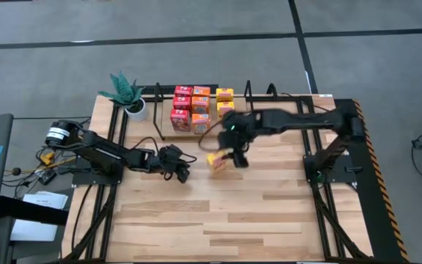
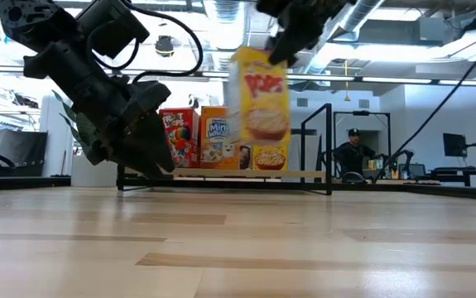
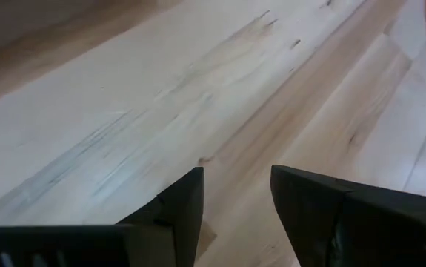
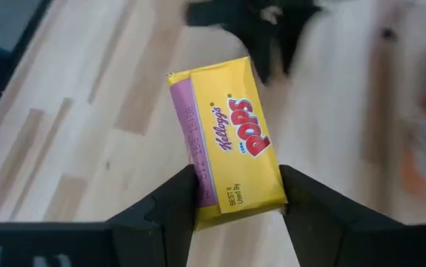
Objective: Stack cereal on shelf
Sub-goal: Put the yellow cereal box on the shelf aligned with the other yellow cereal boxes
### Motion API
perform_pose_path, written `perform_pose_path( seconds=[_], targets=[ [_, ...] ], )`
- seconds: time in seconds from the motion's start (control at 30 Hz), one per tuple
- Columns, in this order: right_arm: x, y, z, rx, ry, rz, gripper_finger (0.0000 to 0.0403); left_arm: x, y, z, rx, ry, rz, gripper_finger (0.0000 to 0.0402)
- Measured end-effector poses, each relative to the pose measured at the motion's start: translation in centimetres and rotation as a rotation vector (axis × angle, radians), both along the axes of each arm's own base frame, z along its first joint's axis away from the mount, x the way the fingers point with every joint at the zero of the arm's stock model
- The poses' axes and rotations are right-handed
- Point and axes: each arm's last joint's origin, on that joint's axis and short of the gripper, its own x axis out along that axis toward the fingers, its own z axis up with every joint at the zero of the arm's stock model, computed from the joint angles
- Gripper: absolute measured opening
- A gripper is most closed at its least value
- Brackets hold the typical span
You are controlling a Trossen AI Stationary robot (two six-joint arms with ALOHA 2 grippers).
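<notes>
Nine cereal boxes show: three red, three orange, three yellow. There is one shelf, one potted plant and two arms.

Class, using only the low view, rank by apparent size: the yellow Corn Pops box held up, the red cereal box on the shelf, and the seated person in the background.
1. Yellow Corn Pops box, held nearest the camera, so its lead may be exaggerated.
2. Red cereal box on the shelf.
3. Seated person, far off, so looks smallest.
</notes>
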Motion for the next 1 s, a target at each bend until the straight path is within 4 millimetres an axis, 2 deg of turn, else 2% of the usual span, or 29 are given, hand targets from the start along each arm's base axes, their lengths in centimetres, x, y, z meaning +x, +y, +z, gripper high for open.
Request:
perform_pose_path(
  seconds=[0.13, 0.23, 0.37, 0.47, 0.67, 1.0],
  targets=[
    [-2.6, -2.8, 2.1, -0.057, 0.004, -0.157, 0.0199, 0.1, 0.0, 0.4, 0.005, -0.026, -0.001, 0.0146],
    [-3.8, -5.0, 2.9, -0.09, 0.0, -0.289, 0.0192, 0.2, 0.0, 0.5, 0.01, -0.048, 0.003, 0.0146],
    [-4.6, -7.5, 2.8, -0.092, 0.011, -0.374, 0.0189, 0.2, 0.0, 0.6, 0.012, -0.058, 0.017, 0.0146],
    [-4.1, -9.1, 1.6, -0.093, 0.04, -0.403, 0.0194, 0.2, 0.0, 0.6, 0.013, -0.056, 0.016, 0.0146],
    [-2.8, -10.8, -1.5, -0.092, 0.129, -0.401, 0.0203, 0.2, 0.1, 0.6, 0.014, -0.057, 0.02, 0.0146],
    [-3.2, -11.7, -0.3, -0.073, 0.038, -0.399, 0.0187, 0.2, 0.2, 0.6, 0.039, -0.059, 0.05, 0.0146]
  ],
)
